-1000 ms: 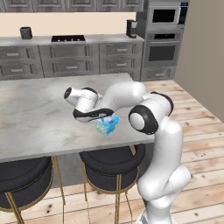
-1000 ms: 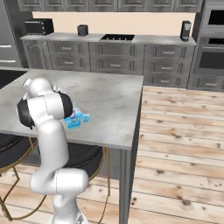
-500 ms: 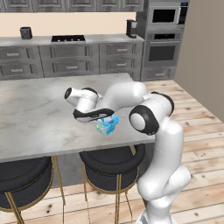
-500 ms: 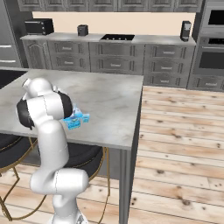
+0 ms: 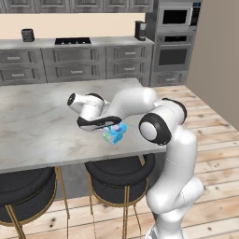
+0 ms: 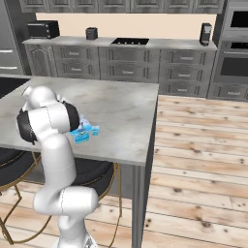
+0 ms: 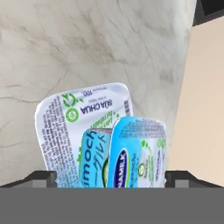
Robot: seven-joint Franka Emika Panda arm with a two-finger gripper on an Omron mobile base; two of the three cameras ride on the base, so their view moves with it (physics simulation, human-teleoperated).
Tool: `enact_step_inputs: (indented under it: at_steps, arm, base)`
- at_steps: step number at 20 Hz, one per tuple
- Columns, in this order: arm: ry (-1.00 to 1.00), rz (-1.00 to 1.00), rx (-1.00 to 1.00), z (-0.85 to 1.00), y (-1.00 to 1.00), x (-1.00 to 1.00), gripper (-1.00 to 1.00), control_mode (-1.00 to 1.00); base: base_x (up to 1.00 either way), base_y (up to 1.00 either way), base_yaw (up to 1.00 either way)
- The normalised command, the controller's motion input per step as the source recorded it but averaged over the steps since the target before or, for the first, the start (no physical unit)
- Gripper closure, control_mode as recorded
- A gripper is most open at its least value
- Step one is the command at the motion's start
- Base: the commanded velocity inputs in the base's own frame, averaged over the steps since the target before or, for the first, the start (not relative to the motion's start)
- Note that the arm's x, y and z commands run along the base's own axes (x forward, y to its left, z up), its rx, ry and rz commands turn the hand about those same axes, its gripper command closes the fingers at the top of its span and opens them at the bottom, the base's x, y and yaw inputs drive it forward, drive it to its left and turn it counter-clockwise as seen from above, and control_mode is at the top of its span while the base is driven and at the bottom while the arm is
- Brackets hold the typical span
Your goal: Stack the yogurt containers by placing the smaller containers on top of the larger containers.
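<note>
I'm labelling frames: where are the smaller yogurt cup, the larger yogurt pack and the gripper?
smaller yogurt cup (image 7: 138,155), hand view, blue front.
larger yogurt pack (image 7: 85,105), hand view, white lid.
gripper (image 7: 109,178), hand view, between open fingertips.

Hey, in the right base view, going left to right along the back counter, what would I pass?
Dark toaster oven → small dark canister → black cooktop → tall dark coffee machine → wall ovens.
</note>
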Motion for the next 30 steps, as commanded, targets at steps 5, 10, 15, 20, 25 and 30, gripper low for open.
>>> enact_step_inputs:
  at_steps: [5,10,15,20,25,30]
  arm:
    - [-0.03,0.0,0.0,0.22,0.07,-0.08,-1.0,-1.0]
    - [-0.01,-0.01,0.0,0.27,0.01,-0.14,-1.0,-1.0]
    - [0.0,-0.08,0.0,0.29,-0.06,-0.18,-1.0,-1.0]
    - [0.0,-0.11,0.1,0.29,-0.23,-0.22,-1.0,-1.0]
    - [0.0,-0.11,0.15,0.3,-0.25,-0.21,-1.0,-1.0]
    - [0.0,-0.07,0.16,0.32,-0.27,-0.21,-1.0,-1.0]
  base:
    - [0.0,0.0,0.0]
    - [0.0,0.0,0.0]
    - [0.0,0.0,0.0]
    - [0.0,0.0,0.0]
    - [0.0,0.0,0.0]
    - [0.0,0.0,0.0]
